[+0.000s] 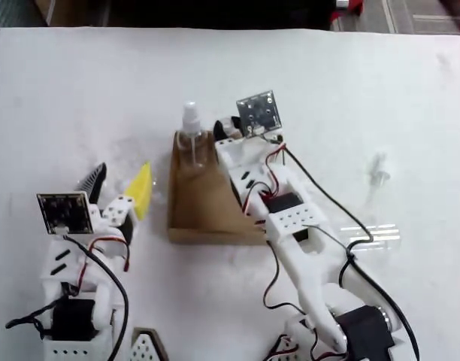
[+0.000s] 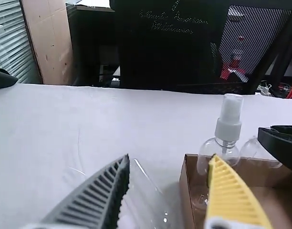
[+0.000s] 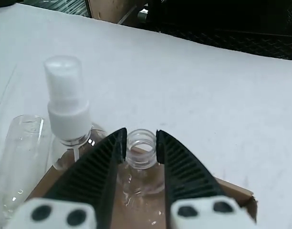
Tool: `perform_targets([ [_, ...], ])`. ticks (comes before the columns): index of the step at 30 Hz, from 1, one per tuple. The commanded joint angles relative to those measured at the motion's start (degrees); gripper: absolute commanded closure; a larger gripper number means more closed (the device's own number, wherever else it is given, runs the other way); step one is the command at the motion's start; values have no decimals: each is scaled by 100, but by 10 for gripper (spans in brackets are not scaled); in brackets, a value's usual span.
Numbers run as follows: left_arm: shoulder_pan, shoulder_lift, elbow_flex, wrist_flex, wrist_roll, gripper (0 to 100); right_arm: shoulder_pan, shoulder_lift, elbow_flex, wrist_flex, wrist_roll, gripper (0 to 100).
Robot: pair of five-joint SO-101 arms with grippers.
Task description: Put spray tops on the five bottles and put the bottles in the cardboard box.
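So the capped bottle (image 3: 67,109) is the one finished piece here: spray top on, standing upright at the far end of the cardboard box (image 1: 207,203). Right next to it, almost touching, is an open bottle (image 3: 140,155) with a bare threaded neck. As far as I can tell it's also standing inside the box.

The right end effector (image 3: 140,136) is clenched on that open bottle, with its two black fingers pinching either side of the neck just below the rim. That arm stretches out over the box to reach it.

A third bottle (image 3: 22,138), clear and with no top on it that I can make out, is lying on its side on the tabletop (image 1: 65,90), just outside the box wall. It's on the side where the left end effector (image 1: 125,171) sits. That one is released, grey and yellow fingers spread wide and low to the tabletop. The bottle seems to lie roughly between them, but nothing is gripped.

One loose spray top (image 1: 379,169) is lying well apart from everything, out past the right arm.

Progress-wise I'd call it early. One bottle is fully done, and a second looks boxed but needs its top. A third needs both a top and boxing. Against five bottles, most of the job is left.
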Motion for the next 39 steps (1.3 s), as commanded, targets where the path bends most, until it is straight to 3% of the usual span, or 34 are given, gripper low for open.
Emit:
perform_targets([
  [1,-4,-66,-18,-185,-44,751,-48,13,-185,-84,79,982],
  [32,-13,-66,-18,-193,-44,751,-57,13,-185,-75,88,979],
  [39,-13,-66,-18,-193,-44,751,-57,13,-185,-75,88,855],
])
